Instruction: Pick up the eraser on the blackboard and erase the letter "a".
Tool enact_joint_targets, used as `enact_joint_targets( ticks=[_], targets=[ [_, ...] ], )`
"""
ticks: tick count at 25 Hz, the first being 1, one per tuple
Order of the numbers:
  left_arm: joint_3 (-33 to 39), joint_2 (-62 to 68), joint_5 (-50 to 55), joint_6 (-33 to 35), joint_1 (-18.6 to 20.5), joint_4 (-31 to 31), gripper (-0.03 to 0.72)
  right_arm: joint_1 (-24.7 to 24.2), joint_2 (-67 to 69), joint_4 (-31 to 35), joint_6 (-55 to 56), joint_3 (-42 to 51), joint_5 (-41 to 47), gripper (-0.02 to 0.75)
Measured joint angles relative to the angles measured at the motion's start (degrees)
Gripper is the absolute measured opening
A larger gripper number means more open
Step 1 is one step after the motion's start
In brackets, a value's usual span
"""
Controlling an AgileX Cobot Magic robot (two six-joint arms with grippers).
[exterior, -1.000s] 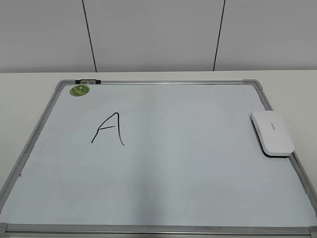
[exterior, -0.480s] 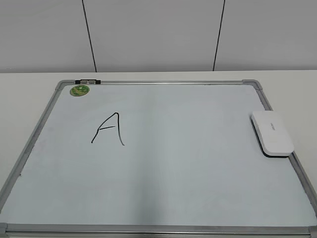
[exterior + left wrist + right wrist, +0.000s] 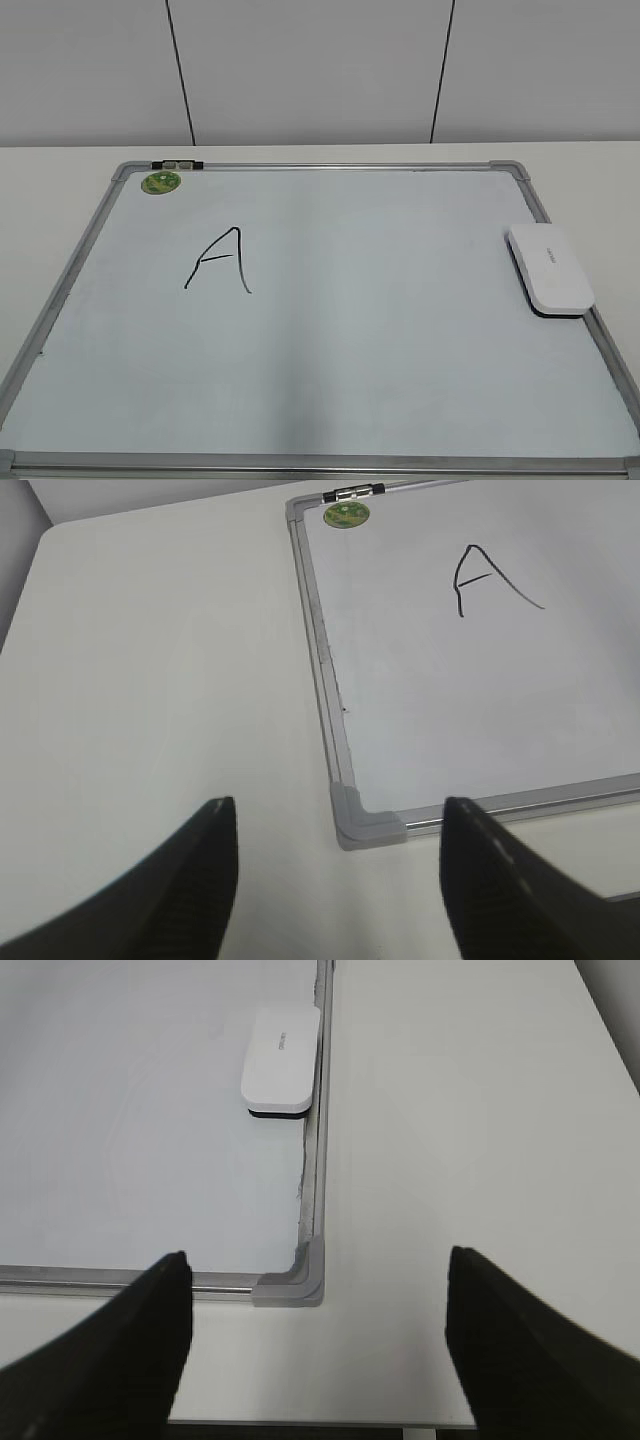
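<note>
Eraser open above; board frame touching its right side.

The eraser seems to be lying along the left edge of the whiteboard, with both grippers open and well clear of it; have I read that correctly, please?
Not quite: the eraser lies along the right edge of the whiteboard, as the exterior view shows. The rest holds: the left gripper and the right gripper are open and clear of it.

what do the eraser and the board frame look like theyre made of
The white rounded-rectangular eraser looks like smooth, slightly glossy moulded plastic, with a dark strip along its underside that is probably felt. The large white dry-erase board has a silvery frame with a brushed sheen, likely aluminium. Its grey corner caps look like matte plastic.
</note>
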Motion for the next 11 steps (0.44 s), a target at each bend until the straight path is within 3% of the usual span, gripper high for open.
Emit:
enact_joint_targets(
  ticks=[11],
  targets=[
    [0.0, 0.0, 0.0, 0.0, 0.0, 0.0, 0.462, 0.0, 0.0, 0.0, 0.0, 0.0, 0.0, 0.587]
  ],
)
